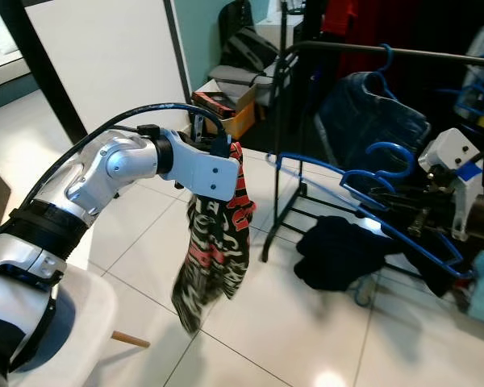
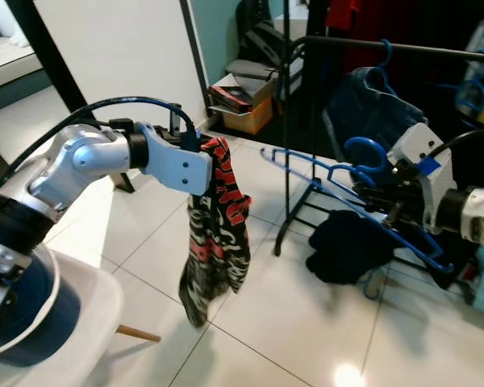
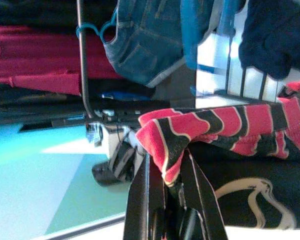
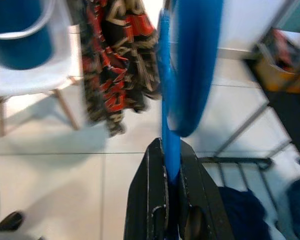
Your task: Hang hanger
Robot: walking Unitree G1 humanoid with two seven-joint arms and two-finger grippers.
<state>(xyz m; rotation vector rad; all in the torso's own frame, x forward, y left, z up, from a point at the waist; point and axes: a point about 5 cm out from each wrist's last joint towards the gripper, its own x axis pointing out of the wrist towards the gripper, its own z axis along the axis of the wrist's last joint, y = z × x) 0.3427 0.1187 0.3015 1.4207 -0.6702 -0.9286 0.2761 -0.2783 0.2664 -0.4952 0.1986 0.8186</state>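
My left gripper (image 1: 226, 147) is shut on the top edge of a black, red and white patterned garment (image 1: 214, 246), which hangs limp in mid-air over the tiled floor. In the left wrist view the fingers (image 3: 140, 195) pinch the garment's red-striped hem (image 3: 190, 127). To the right, my right gripper (image 2: 395, 211) is shut on a blue plastic hanger (image 1: 363, 201), held roughly level with its far arm pointing toward the garment. The right wrist view shows the blue hanger (image 4: 169, 125) clamped between the black fingers (image 4: 150, 200). A gap separates hanger tip and garment.
A black clothes rack (image 1: 387, 52) stands behind, carrying denim (image 1: 371, 109), red clothes and other blue hangers (image 1: 476, 93). A dark garment (image 1: 339, 254) lies on the rack's base. A white chair (image 1: 73, 322) sits at my lower left, boxes (image 1: 226, 105) beyond.
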